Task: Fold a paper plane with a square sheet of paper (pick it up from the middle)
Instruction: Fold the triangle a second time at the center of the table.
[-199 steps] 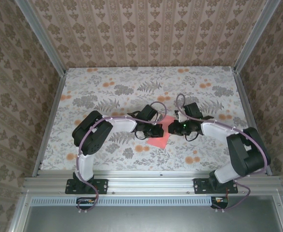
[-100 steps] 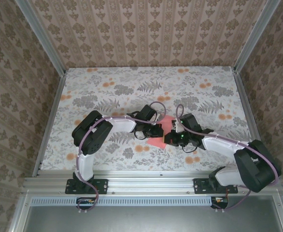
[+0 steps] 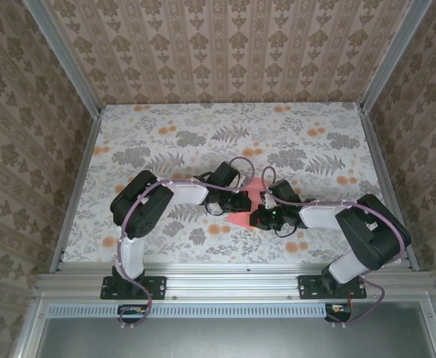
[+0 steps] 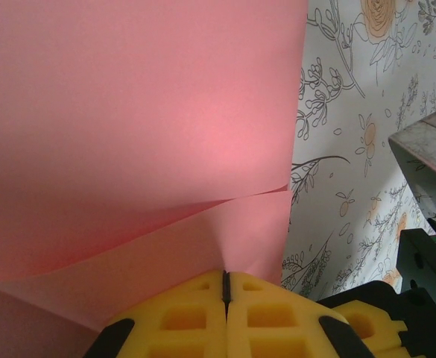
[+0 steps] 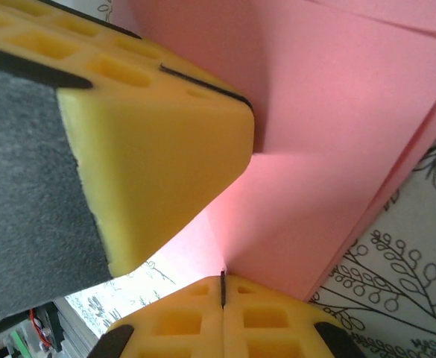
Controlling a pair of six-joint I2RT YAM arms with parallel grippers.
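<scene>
Sheet of paper point(image 4: 128, 112) pinched by left pincer point(image 4: 225, 276) and right pincer point(image 5: 223, 279).

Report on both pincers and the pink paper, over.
Left pincer shut on salmon-pink square paper sheet. Right pincer shut on same sheet, close beside left. Sheet part-folded, layers overlapping.
</scene>
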